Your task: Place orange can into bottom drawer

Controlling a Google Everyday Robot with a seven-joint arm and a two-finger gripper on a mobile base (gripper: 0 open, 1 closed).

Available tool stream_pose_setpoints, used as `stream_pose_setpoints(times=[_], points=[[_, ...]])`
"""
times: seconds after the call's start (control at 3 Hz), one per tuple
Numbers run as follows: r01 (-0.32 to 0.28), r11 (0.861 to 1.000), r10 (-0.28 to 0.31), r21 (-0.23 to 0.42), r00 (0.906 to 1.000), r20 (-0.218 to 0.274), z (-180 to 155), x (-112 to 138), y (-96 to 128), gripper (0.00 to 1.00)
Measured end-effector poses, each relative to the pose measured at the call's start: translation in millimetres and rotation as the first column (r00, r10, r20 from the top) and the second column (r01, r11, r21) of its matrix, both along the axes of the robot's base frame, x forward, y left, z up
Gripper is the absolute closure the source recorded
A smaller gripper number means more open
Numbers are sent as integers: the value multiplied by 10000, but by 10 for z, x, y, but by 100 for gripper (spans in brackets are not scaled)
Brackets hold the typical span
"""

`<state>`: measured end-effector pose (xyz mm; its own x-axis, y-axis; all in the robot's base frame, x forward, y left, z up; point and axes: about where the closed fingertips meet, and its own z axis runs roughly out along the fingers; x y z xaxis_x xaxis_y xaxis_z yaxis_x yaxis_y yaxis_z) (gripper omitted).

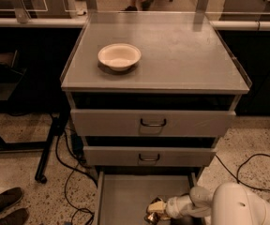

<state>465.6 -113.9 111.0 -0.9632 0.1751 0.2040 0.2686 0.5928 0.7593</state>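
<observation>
Seemingly, gripper [157, 208] clasps one orange can [152, 216] inside bottom drawer [120, 197].

Three drawers [152, 123], bowl [119, 56], can [152, 216] (claw [158, 208] in lowest)

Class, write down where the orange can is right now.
The orange can is low in the camera view, near the middle of the width of the open bottom drawer, at the tip of the hand.
</observation>
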Motion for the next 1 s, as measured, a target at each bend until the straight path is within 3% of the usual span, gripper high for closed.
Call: stream_pose_setpoints(times=[1.0], points=[[-1,10000,1,1,10000,-1,0,-1,1,26]])
